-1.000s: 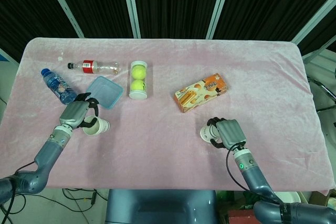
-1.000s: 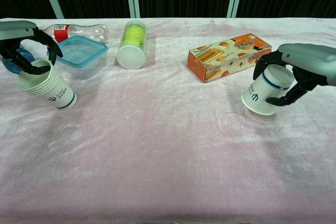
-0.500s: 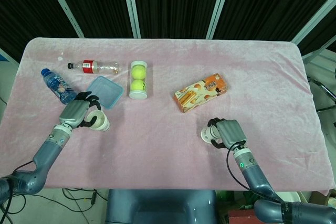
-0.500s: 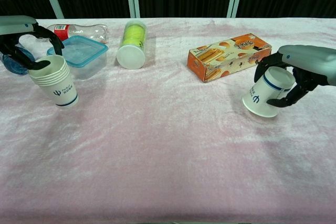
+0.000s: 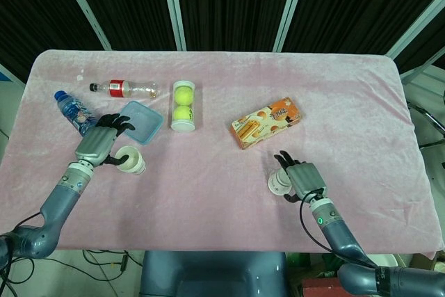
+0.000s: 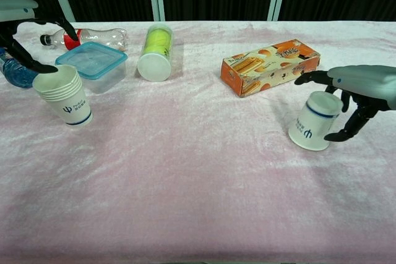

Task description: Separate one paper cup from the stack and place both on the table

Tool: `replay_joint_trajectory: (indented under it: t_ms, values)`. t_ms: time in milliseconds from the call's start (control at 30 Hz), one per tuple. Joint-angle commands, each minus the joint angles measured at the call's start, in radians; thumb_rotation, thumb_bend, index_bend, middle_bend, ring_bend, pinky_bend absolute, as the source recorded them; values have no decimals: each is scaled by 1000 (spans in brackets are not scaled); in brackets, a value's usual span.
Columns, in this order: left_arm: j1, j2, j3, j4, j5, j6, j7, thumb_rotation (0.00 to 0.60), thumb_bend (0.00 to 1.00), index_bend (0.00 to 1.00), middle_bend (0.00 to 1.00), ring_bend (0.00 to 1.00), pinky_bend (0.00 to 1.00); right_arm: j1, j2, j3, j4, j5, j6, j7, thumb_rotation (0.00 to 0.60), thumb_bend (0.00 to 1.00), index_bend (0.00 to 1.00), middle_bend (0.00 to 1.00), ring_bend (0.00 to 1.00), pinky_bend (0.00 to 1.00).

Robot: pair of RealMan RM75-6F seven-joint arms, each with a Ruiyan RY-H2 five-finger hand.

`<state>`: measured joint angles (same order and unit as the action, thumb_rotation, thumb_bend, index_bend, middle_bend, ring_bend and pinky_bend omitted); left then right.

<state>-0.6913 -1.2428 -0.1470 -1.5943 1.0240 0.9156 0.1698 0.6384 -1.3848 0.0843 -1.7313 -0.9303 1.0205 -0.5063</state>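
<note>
The stack of paper cups (image 5: 131, 160) (image 6: 62, 96) stands mouth up on the pink cloth at the left. My left hand (image 5: 101, 144) (image 6: 20, 19) hovers just behind and above it, fingers spread, holding nothing; its thumb tip is close to the stack's rim. A single paper cup (image 5: 278, 184) (image 6: 312, 129) stands upside down on the cloth at the right. My right hand (image 5: 304, 179) (image 6: 360, 83) arches beside and over it with fingers spread apart, not gripping it.
A blue-lidded container (image 5: 140, 122) (image 6: 93, 64) sits right behind the stack. A blue water bottle (image 5: 74, 113), a red-labelled bottle (image 5: 125, 89), a tennis ball tube (image 5: 183, 106) (image 6: 156, 52) and an orange snack box (image 5: 268, 122) (image 6: 271, 65) lie further back.
The left hand tipped the stack upright, set it on the cloth and spread its fingers. The right hand lowered the single cup onto the cloth and let go.
</note>
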Motion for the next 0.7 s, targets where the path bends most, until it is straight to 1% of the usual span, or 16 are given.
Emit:
replay_joint_trajectory:
  t_ms: [33, 133, 200, 267, 367, 400, 467, 533, 600, 700]
  values:
    - [7, 25, -8, -27, 12, 7, -15, 600, 248, 219, 77, 0, 0, 4, 0, -3, -2, -1, 5, -13, 600, 40, 0, 0, 158, 257]
    - [16, 55, -11, -54, 27, 15, -28, 600, 228, 205, 60, 0, 0, -2, 17, -3, -17, -18, 26, -15, 600, 33, 0, 0, 136, 238]
    - [30, 84, -13, -80, 45, 31, -46, 600, 223, 198, 54, 0, 0, -15, 49, 6, -47, -29, 45, 9, 600, 33, 0, 0, 137, 236]
    - [54, 120, -10, -108, 74, 63, -62, 600, 223, 194, 52, 0, 0, -35, 102, 11, -81, -55, 66, 44, 600, 34, 0, 0, 137, 229]
    - [102, 184, 5, -151, 120, 121, -81, 600, 224, 192, 50, 0, 0, -84, 193, 10, -108, -108, 130, 94, 600, 33, 0, 0, 137, 226]
    - [132, 217, 17, -172, 140, 156, -83, 600, 224, 192, 49, 0, 0, -115, 236, 9, -108, -135, 170, 126, 600, 33, 0, 0, 137, 223]
    - [196, 272, 48, -202, 180, 230, -85, 600, 225, 192, 48, 0, 0, -173, 306, -8, -80, -200, 227, 203, 600, 32, 0, 0, 138, 216]
    - [245, 304, 78, -215, 215, 279, -92, 600, 225, 192, 49, 0, 0, -212, 344, -29, -38, -268, 260, 270, 600, 33, 0, 0, 138, 212]
    - [302, 324, 108, -219, 253, 332, -131, 600, 227, 192, 49, 0, 0, -252, 368, -53, 21, -341, 299, 332, 600, 33, 0, 0, 139, 211]
    - [389, 331, 160, -190, 326, 410, -205, 600, 229, 192, 49, 0, 0, -309, 386, -98, 90, -443, 362, 387, 600, 42, 0, 0, 139, 212]
